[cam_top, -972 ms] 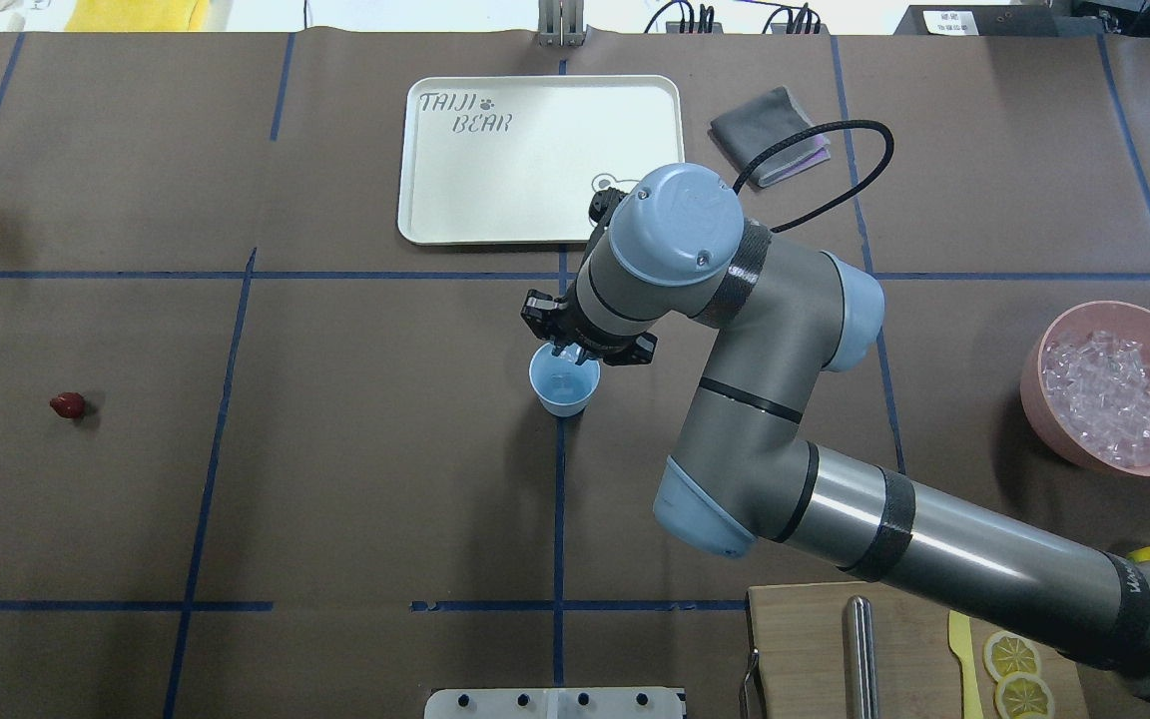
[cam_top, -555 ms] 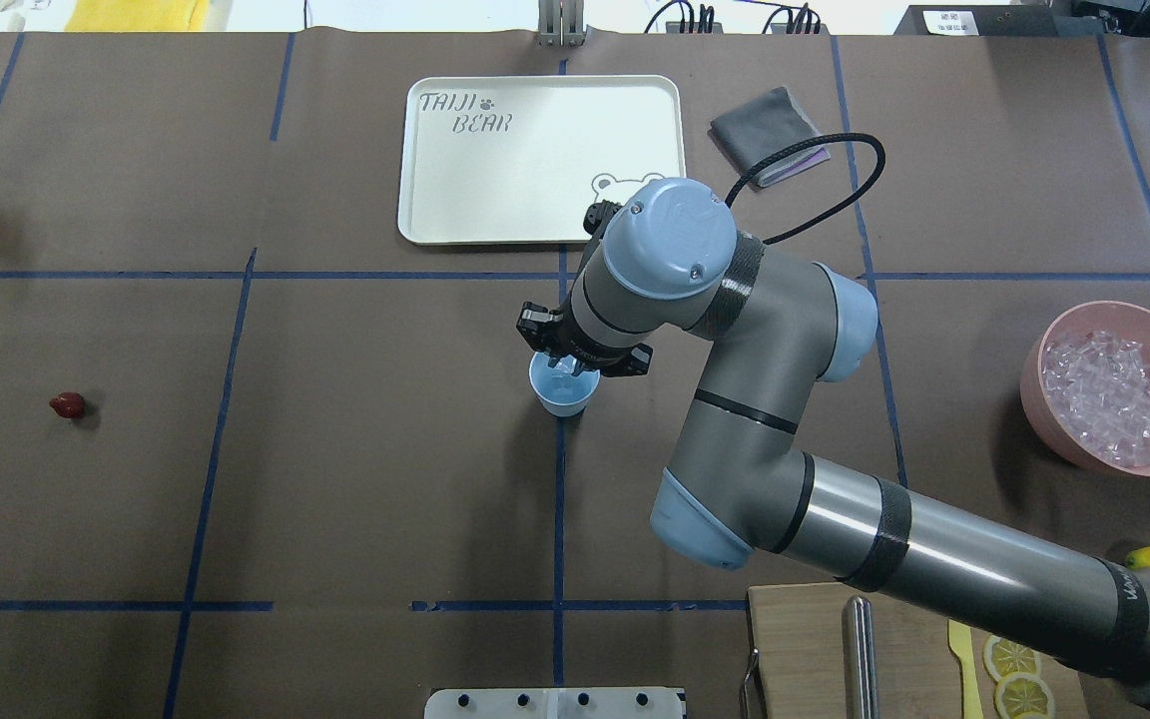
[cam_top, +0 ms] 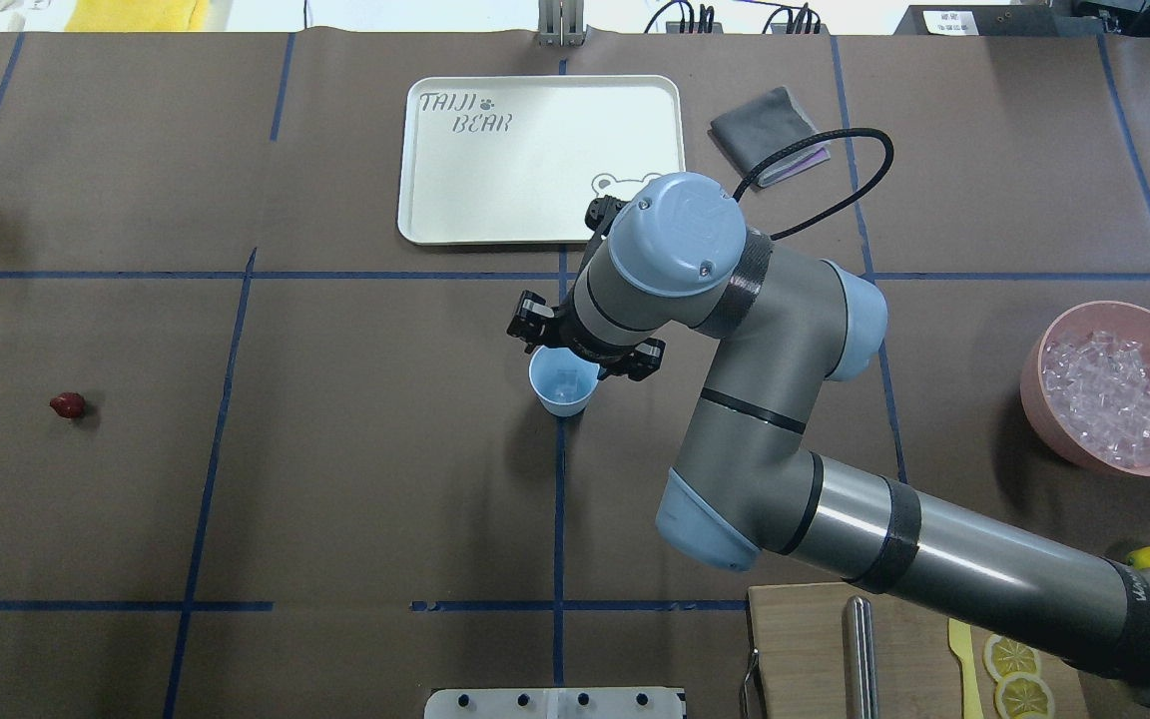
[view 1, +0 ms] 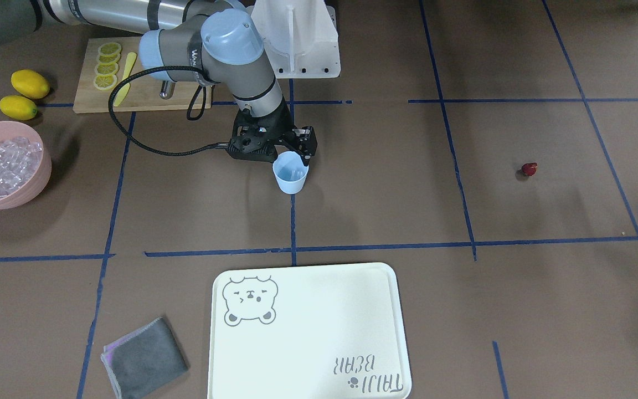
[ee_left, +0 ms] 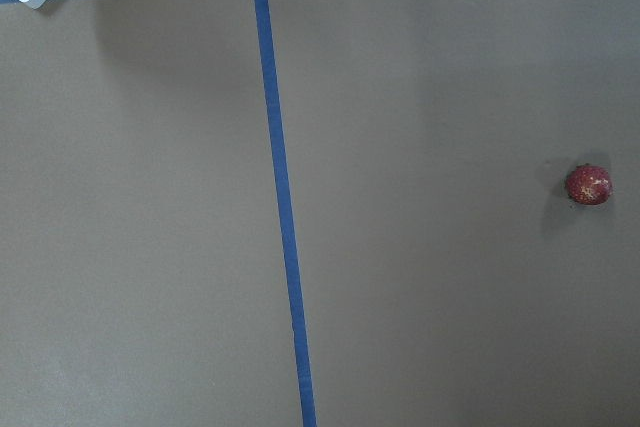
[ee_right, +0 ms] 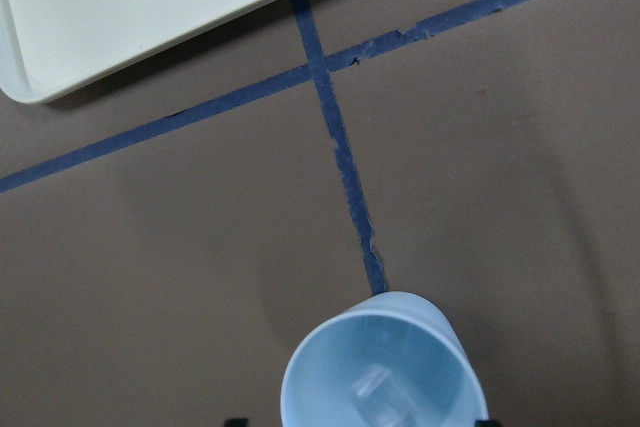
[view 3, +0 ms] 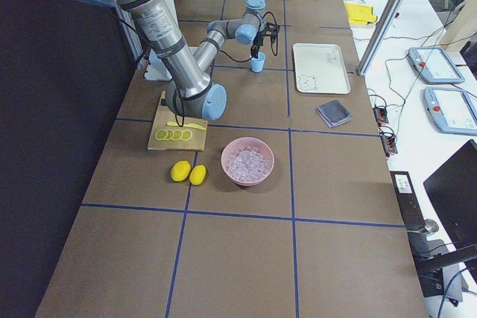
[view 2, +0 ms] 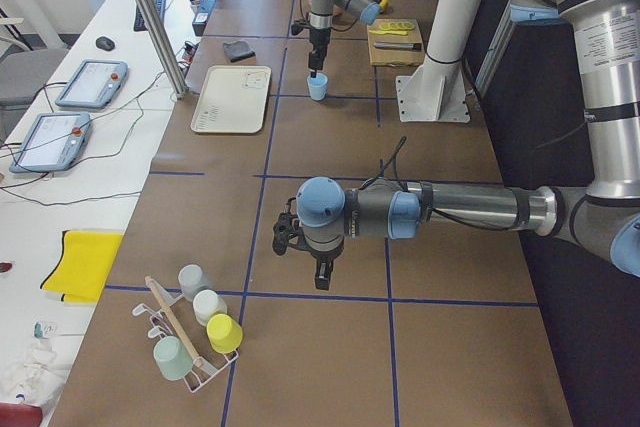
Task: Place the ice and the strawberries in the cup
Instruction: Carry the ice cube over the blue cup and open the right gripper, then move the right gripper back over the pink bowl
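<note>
Right end effector (view 1: 291, 152) widened; fingertips (view 1: 310, 148) mostly hidden.

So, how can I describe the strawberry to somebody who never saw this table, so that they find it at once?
Take the brown table with blue tape lines and go to its half on the robot's left, away from the cream tray and the pale-blue cup. There the strawberry lies alone on the bare table top. It is small and dark red, with nothing beside it.
</note>
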Motion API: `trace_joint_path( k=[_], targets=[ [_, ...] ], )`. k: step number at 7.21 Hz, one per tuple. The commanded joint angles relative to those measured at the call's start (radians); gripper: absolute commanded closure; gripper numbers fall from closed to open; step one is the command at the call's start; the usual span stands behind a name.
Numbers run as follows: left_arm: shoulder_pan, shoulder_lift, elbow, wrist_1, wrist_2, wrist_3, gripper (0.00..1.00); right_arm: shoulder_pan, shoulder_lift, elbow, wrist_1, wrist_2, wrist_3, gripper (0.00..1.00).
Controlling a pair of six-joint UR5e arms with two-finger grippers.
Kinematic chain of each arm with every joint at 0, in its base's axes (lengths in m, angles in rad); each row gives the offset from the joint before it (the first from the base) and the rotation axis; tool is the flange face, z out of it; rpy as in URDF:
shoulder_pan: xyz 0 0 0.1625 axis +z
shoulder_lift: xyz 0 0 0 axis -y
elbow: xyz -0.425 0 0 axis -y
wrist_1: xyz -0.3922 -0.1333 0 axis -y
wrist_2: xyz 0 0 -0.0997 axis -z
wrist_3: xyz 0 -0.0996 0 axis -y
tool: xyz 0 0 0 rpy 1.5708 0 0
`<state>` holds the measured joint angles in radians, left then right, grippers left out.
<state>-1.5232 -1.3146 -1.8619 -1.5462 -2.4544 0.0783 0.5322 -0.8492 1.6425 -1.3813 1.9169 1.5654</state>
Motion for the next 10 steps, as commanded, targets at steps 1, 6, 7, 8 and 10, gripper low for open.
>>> trace_joint_path(
  k=[1,6,7,8,10],
  targets=[
    [0.0,0.0,0.001,0.0,0.0,0.0,0.0,0.029,-0.033,0.057,-0.007,0.013,-0.004,0.15],
    [0.002,0.0,0.001,0.0,0.0,-0.002,0.0,0.345,-0.529,0.396,-0.041,0.237,-0.427,0.19],
    [0.0,0.0,0.001,-0.002,0.0,0.0,0.0,0.391,-0.632,0.422,-0.041,0.237,-0.587,0.19],
    [0.0,0.0,0.0,-0.002,-0.002,0.0,0.0,0.422,-0.737,0.433,-0.032,0.237,-0.763,0.19],
    [0.0,0.0,-0.003,0.0,-0.002,-0.002,0.0,0.521,-0.862,0.427,-0.028,0.238,-1.023,0.19]
  ],
)
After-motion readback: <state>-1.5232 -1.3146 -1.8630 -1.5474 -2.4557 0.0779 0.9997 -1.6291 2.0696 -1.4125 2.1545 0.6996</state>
